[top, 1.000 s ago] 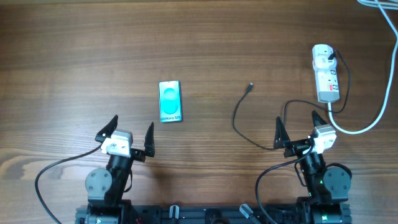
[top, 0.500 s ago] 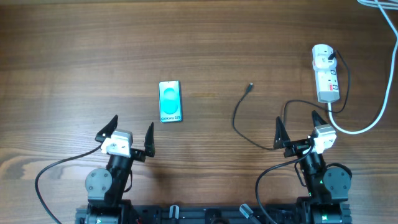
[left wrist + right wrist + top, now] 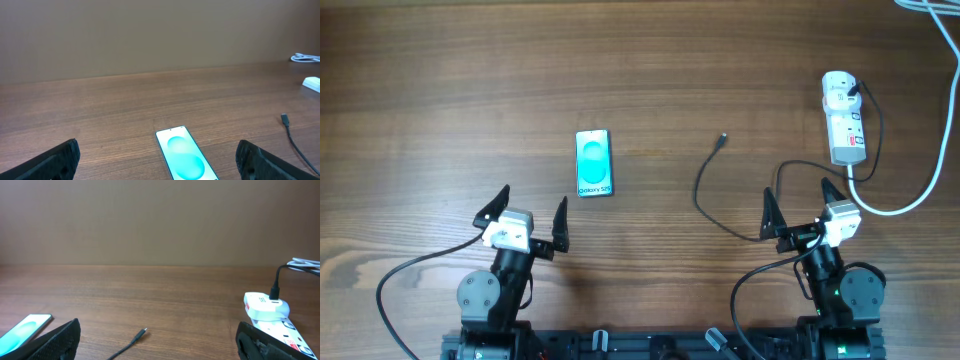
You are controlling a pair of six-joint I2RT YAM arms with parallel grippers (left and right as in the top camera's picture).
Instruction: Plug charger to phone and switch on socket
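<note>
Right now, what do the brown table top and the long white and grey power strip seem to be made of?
Brown table top: likely wood or wood-look laminate, matt; long grain lines show. White and grey power strip: probably moulded plastic; smooth, even-coloured casing with rounded edges.

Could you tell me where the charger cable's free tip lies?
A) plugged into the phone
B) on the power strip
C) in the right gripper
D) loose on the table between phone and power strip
D: the charger tip lies loose on the wood between the phone and the socket, touching neither.
</note>
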